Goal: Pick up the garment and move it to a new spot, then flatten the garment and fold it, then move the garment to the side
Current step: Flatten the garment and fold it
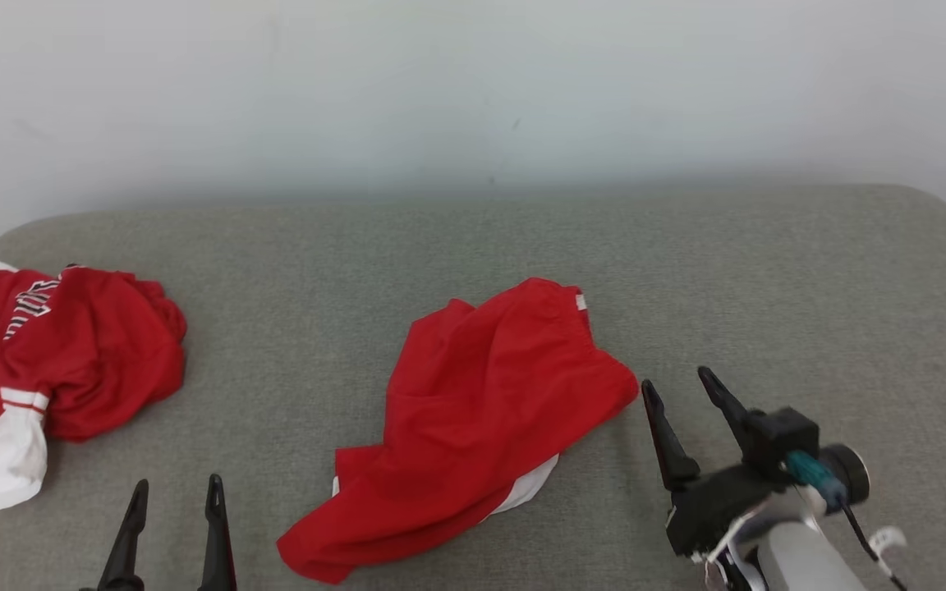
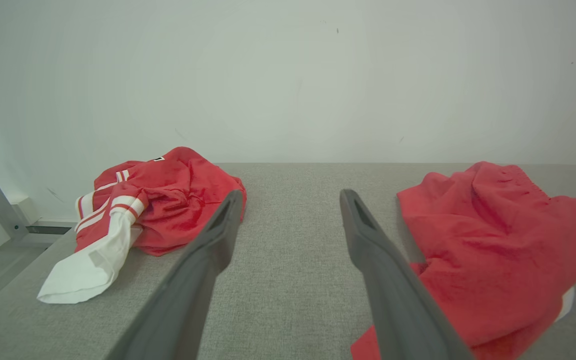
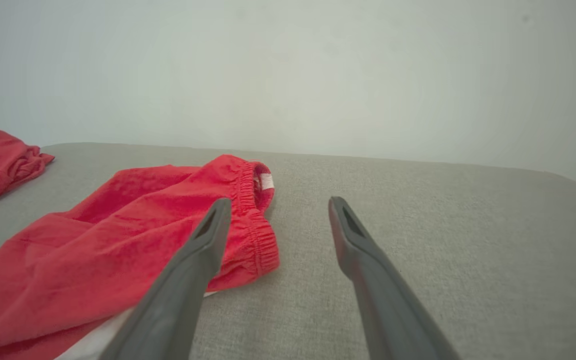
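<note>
red shorts (image 1: 473, 419) crumpled, centre | left gripper (image 1: 178, 484) wide, empty | right gripper (image 1: 675, 379) wide, empty, just beside the shorts | red-and-white jersey (image 1: 54, 361) heaped far left

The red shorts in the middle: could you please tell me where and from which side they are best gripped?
Probably the gathered waistband, from the robot's right: that thick hem lies exposed at the right edge of the shorts, just beside the right gripper, whose fingers are open.
</note>
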You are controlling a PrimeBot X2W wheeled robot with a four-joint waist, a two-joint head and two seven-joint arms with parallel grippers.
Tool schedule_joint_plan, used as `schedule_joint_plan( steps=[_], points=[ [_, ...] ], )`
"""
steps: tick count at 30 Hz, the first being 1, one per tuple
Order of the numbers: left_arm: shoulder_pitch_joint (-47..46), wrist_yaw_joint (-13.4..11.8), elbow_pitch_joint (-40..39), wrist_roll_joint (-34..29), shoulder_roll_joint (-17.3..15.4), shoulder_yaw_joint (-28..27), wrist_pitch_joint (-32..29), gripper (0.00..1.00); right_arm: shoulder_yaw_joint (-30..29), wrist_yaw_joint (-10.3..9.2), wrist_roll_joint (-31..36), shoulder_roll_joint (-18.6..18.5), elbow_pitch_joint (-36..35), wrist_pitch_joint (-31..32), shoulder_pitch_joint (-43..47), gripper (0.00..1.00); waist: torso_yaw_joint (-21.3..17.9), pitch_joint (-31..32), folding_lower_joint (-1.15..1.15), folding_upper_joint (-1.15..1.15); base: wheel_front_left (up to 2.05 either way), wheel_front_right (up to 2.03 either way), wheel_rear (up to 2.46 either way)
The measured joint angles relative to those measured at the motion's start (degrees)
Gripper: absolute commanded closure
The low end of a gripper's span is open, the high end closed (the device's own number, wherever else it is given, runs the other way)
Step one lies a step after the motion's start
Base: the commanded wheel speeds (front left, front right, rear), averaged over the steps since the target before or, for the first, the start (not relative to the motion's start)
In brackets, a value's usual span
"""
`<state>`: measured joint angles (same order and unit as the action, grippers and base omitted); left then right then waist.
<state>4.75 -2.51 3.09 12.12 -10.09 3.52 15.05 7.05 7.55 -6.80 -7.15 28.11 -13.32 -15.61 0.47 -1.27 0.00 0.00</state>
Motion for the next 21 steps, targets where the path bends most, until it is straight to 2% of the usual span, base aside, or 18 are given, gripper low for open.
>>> schedule_joint_plan(
  steps=[9, 16, 17, 18, 19, 21],
  points=[
    [-2.25, 1.49, 1.70, -1.48, 1.41, 0.73, 0.00, 0.00, 6.06, 0.00, -4.09, -4.19, 16.21, 2.47, -12.20, 0.00, 4.02, -1.94, 0.01, 0.00, 0.00, 0.00, 0.00],
    [-3.38, 2.48, 2.70, -1.99, 2.32, 0.73, 0.00, 0.00, 11.77, 0.00, -9.24, -4.66, 26.04, 3.27, -16.43, 0.00, 6.73, -3.31, 0.00, 0.00, 0.00, 0.00, 0.00],
    [-3.53, 2.52, 2.76, -2.07, 2.46, 0.73, 0.00, 0.00, 12.39, 0.00, -10.23, -4.69, 27.14, 3.57, -16.88, 0.51, 7.00, -3.45, 0.01, 0.00, 0.00, 0.00, 0.00],
    [-3.57, 2.54, 2.87, -2.15, 2.56, 0.74, 0.00, 0.00, 13.03, 0.00, -10.98, -4.72, 28.06, 3.75, -17.27, 0.58, 7.21, -3.55, 0.00, 0.00, 0.00, 0.00, 0.00],
    [-3.59, 2.56, 3.01, -2.23, 2.70, 0.74, 0.00, 0.00, 13.67, 0.00, -11.77, -4.77, 28.87, 3.82, -17.58, 1.00, 7.39, -3.64, 0.00, 0.00, 0.00, 0.00, 0.00],
    [-3.61, 2.59, 3.27, -2.35, 2.98, 0.68, 0.00, 0.00, 15.11, 0.00, -13.30, -4.79, 30.12, 4.24, -17.94, 1.00, 7.51, -3.61, 0.01, 0.00, 0.00, 0.00, 0.00]
  ],
)
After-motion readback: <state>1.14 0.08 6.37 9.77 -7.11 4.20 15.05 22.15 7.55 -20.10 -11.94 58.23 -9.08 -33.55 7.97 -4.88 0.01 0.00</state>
